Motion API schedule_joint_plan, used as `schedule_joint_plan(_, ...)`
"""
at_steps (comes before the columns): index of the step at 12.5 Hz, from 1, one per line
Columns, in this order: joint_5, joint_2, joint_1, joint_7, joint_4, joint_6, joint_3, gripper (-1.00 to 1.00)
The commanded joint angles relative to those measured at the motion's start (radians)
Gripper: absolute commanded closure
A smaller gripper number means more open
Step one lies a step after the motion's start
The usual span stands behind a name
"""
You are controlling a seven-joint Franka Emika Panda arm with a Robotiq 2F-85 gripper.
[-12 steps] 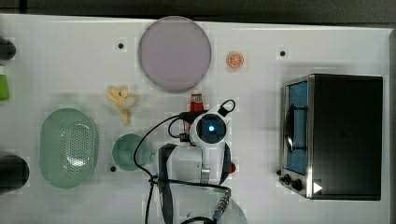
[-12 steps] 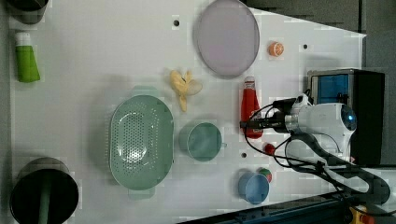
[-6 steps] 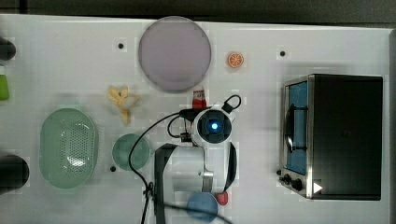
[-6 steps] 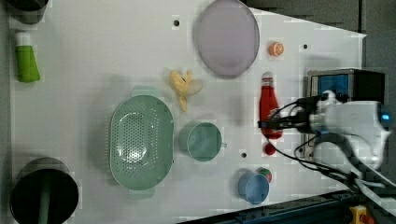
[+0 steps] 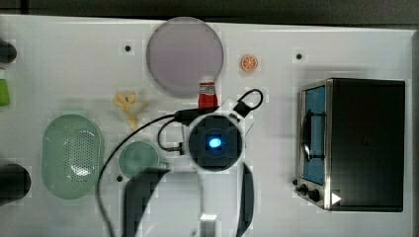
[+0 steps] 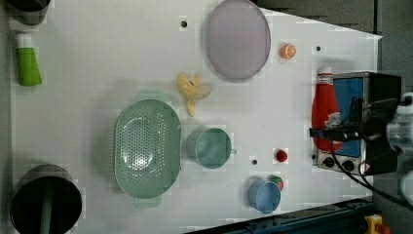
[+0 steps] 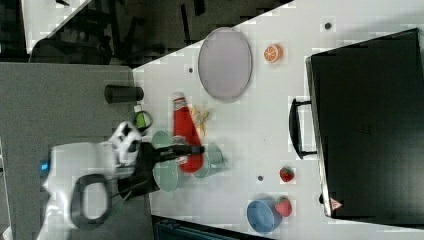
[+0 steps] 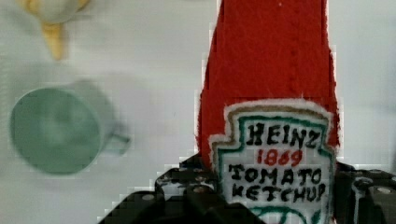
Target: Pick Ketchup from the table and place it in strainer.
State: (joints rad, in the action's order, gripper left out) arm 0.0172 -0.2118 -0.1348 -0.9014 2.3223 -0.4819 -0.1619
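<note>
The gripper [image 7: 192,148] pinches the Ketchup [image 7: 185,135] across its lower body, the fingers [image 8: 187,184] clamped on either side of the label. The bottle hangs above the table [image 6: 97,73] and extends away from the wrist. Off to its left stands the green mug [image 6: 209,147]; the strainer [image 6: 146,148] lies just beyond the mug, toward the left view's left.
</note>
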Motion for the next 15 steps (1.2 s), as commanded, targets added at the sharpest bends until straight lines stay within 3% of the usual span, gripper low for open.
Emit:
schedule_joint_plan(1,-0.002,-0.002,0.028,0.134,-0.079,0.132,-0.096,-0.26)
schedule_joint_plan(4,0.004,0.002,0.038,0.184,-0.131,0.144,-0.187,-0.26)
schedule_joint_plan(7,0.021,0.017,0.044,0.386,-0.141,0.125,-0.285,-0.26)
schedule_joint_plan(15,0.02,0.249,0.06,0.828,-0.14,-0.203,-0.563,-0.26)
